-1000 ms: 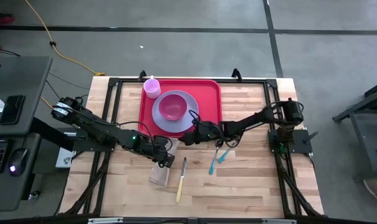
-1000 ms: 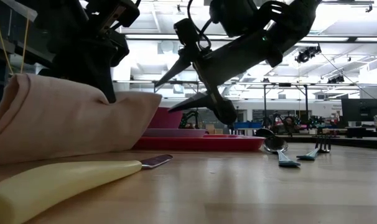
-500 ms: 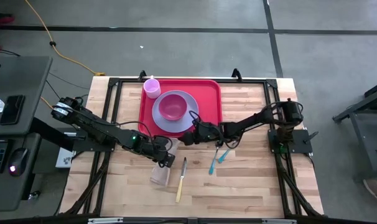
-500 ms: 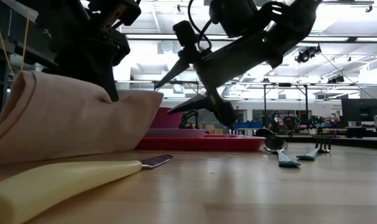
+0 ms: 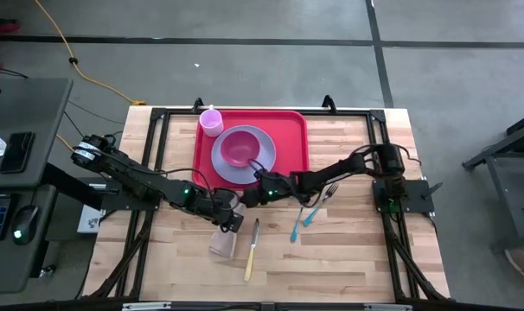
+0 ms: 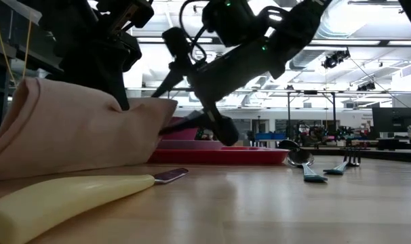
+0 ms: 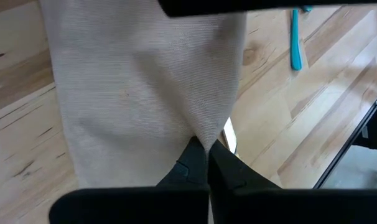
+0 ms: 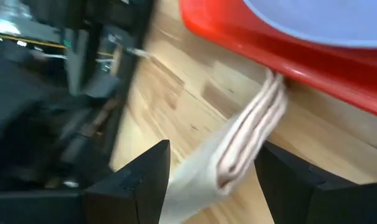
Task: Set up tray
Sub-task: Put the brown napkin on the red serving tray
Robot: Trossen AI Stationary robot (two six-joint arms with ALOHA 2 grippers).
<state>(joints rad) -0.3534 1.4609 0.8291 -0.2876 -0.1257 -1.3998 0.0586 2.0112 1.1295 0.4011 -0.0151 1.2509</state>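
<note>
High view: the napkin (image 5: 225, 231) is being pinched by the left gripper (image 5: 230, 218); the right gripper's (image 5: 249, 195) fingers are being held apart beside the tray (image 5: 292, 138).

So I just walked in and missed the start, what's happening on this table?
The robot is setting up a meal tray. The left claw is shut on a folded beige napkin, pinching it just off the red tray's near edge. The right claw is open, reaching toward the napkin's other end. A plate, bowl and cup are on the tray; the cutlery lies on the table.
</note>
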